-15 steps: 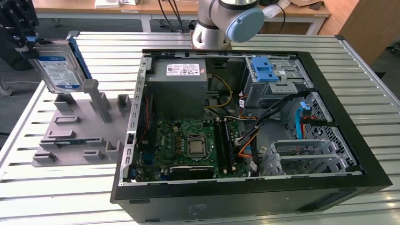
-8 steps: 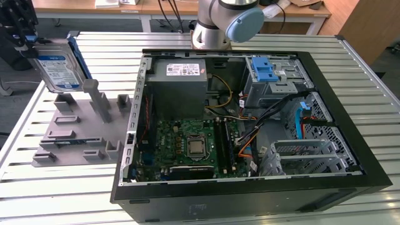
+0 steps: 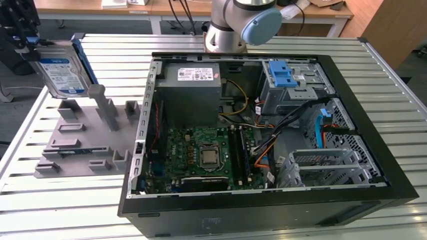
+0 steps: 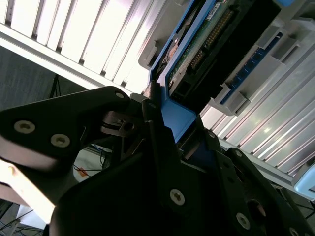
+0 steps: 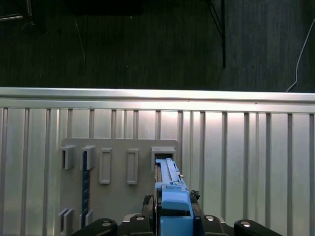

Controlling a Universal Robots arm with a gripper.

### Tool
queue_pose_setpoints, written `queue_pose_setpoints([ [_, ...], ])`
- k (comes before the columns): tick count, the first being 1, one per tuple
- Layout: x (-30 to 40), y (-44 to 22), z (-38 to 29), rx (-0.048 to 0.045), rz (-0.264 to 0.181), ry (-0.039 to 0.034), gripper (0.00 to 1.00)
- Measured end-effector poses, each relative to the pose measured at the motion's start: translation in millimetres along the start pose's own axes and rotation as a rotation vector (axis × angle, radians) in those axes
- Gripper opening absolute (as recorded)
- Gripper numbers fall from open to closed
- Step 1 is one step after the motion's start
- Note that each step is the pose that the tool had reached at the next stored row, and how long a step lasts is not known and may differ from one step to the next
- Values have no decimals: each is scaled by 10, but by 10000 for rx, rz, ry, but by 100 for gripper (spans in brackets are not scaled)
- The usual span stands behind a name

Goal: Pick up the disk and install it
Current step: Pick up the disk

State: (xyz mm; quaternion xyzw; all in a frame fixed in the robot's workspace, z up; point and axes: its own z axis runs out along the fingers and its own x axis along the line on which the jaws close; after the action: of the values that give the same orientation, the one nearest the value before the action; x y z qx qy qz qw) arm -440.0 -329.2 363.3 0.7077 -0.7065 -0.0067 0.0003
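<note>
The claw (image 5: 171, 199) clamps the disk (image 3: 62, 72) by its blue frame edge, upright over the grey rack (image 3: 73, 127) — probably to clear its slots.

The disk (image 3: 62, 72) has a silvery metal body, a smooth white-and-blue paper label and a blue plastic carrier frame with a slight sheen. The gripper (image 4: 165, 123) is matt black, dotted with bright metal screw heads. The table (image 3: 67, 200) is ribbed pale metal, brushed and reflective. The holder plate (image 3: 87, 137) is matt grey plastic. The computer case (image 3: 267, 215) is matt black metal, and its drive cage (image 3: 333, 165) is bare perforated sheet metal. The arm's joint cap (image 3: 261, 25) is smooth pale-blue plastic.
</note>
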Motion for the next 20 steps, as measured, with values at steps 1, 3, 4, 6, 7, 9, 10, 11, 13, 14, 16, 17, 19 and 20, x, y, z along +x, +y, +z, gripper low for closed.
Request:
queue_pose_setpoints([
  [1, 0, 0, -3, 0, 0, 0, 36],
  [3, 0, 0, -8, 0, 0, 0, 36],
  [4, 0, 0, -11, 0, 0, 0, 36],
  [6, 0, 0, -16, 0, 0, 0, 36],
  [7, 0, 0, -19, 0, 0, 0, 36],
  [9, 0, 0, -24, 0, 0, 0, 36],
  [10, 0, 0, -26, 0, 0, 0, 36],
  [11, 0, 0, -29, 0, 0, 0, 36],
  [13, 0, 0, -34, 0, 0, 0, 36],
  [14, 0, 0, -36, 0, 0, -1, 36],
  [16, 0, 0, -41, 0, 0, 0, 36],
  [17, 0, 0, -43, 0, 0, 0, 36],
  [19, 0, 0, -47, 0, 0, -1, 36],
  [20, -1, 0, -50, 0, 0, 0, 36],
])
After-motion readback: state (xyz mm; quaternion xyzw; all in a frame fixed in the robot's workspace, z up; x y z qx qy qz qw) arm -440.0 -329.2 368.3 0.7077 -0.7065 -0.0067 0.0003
